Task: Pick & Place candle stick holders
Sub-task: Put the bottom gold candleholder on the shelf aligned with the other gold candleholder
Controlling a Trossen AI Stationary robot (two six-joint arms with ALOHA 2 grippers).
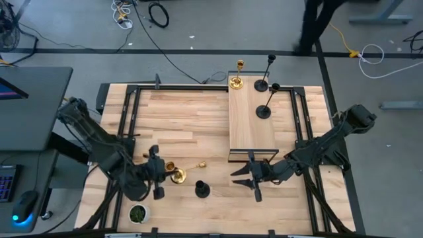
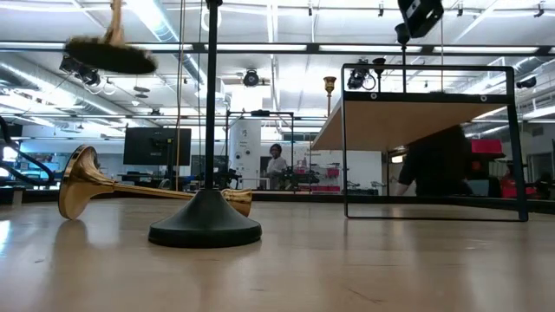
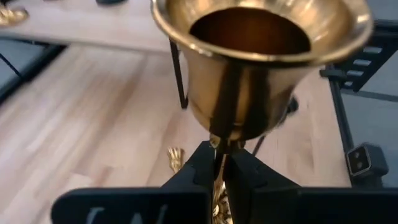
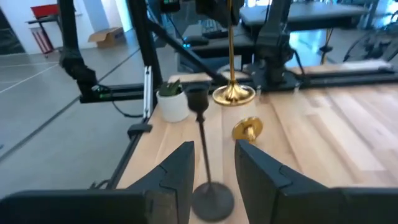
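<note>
**High view:** The left gripper [image 1: 156, 174] sits at the near left, closed on a gold holder [image 1: 176, 175]. A second gold holder [image 1: 195, 165] lies on its side just right of it, probably toppled or never stood up. A black holder [image 1: 201, 190] stands a little nearer. The right gripper [image 1: 248, 177] waits right of these with its fingers partly open and holding nothing. It is clear of the black holder, likely lined up to take the held gold one next. Three more holders stand at the far end of the raised shelf [image 1: 251, 132], which looks like the drop-off place. A plant pot [image 1: 137, 213] stays in the near left corner.

**Low view:** The held holder's base [image 2: 108, 56] hangs high above the table, likely raised to clear the shelf edge. The lying gold one and the standing black one remain on the table.

**Left wrist view:** The fingers [image 3: 193, 171] pinch the thin stem just below the flared cup [image 3: 261, 62]. That is a narrow grip, and the holder might swing or slip in it.

**Right wrist view:** The open fingers [image 4: 177, 171] frame the black holder's stem without touching it.
</note>
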